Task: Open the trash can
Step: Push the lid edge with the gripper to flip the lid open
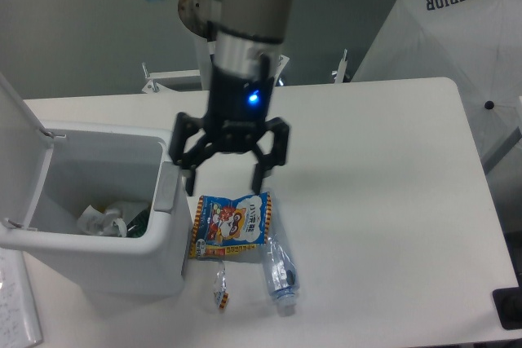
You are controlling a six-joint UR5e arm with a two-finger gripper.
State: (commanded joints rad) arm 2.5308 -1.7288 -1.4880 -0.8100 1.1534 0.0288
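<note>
Hanging tilted from 12 o'clock, gripper (225, 179) points down, jaws apart, empty, above snack bag (232, 226). Trash can (114, 262) at 9 o'clock, lid (18, 148) up, grey tab (165, 187) beside fingers.

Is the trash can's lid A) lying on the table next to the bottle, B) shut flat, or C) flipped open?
C: the lid stands up at the left of the trash can, so you can see the rubbish inside.
</note>
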